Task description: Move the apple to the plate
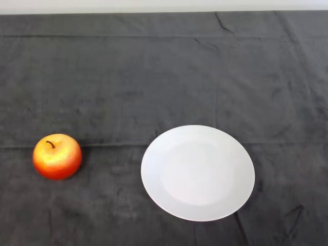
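Note:
A red and yellow apple (57, 156) with a dark stem stands upright on the dark cloth at the left of the head view. A round white plate (198, 172) lies on the cloth to the right of the apple, near the front middle, with nothing on it. A stretch of bare cloth separates the apple from the plate.
The dark cloth (164, 77) covers the whole table, with folds and creases across it. The table's far edge runs along the top of the view, against a pale wall strip (164, 5).

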Action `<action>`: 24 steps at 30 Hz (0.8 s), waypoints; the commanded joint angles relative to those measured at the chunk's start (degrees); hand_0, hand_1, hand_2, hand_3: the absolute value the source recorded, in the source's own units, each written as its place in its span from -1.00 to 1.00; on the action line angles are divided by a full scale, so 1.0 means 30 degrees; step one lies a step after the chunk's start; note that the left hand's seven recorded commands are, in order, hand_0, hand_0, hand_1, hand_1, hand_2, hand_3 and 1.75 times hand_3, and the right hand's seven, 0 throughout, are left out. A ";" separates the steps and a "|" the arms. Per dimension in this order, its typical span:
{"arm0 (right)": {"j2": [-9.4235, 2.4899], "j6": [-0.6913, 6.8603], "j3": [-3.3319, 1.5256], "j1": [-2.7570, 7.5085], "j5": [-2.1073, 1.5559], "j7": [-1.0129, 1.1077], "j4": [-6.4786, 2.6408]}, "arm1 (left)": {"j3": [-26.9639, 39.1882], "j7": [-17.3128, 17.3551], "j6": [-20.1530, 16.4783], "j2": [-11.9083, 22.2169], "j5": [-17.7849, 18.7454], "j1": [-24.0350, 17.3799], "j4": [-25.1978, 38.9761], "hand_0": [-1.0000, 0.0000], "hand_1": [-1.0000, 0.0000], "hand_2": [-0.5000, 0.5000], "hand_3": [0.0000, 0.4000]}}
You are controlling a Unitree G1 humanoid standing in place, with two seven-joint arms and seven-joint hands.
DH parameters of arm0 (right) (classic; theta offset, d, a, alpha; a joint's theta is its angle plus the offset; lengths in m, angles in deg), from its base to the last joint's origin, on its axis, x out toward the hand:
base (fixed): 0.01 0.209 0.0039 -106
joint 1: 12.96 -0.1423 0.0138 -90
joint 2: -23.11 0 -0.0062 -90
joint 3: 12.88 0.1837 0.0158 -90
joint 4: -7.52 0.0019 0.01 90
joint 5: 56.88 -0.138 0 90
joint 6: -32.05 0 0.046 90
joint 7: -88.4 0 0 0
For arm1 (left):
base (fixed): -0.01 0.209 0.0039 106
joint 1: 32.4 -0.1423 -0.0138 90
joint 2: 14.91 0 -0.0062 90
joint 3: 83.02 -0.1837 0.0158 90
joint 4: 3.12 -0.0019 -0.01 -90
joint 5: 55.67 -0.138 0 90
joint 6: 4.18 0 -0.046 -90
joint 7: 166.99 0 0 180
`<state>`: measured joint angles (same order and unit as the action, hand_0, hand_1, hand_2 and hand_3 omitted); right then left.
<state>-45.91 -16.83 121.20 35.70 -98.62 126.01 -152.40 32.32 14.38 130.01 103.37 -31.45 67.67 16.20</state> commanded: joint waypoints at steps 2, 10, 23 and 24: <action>0.0433 -0.0074 0.0286 -0.0277 -0.0307 0.0101 -0.0036 | 0.0341 -0.0194 -0.0017 0.0313 -0.0349 0.0509 -0.0191 1.00 1.00 0.00 -1.00; 0.0431 -0.0075 0.0287 -0.0276 -0.0304 0.0101 -0.0033 | 0.0181 -0.0204 -0.0022 0.0015 -0.0823 0.0843 -0.0071 1.00 1.00 0.00 -1.00; 0.0425 -0.0077 0.0288 -0.0272 -0.0302 0.0098 -0.0022 | -0.0849 -0.0840 0.0367 -0.0701 -0.2477 0.1676 0.0208 1.00 1.00 0.00 -1.00; 0.0424 -0.0078 0.0289 -0.0271 -0.0302 0.0097 -0.0020 | -0.1017 -0.0979 0.0404 -0.0805 -0.2711 0.1772 0.0231 1.00 1.00 0.00 -1.00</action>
<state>-45.89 -16.84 121.20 35.70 -98.62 126.03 -152.40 29.83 11.99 130.11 101.38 -39.30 71.76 16.24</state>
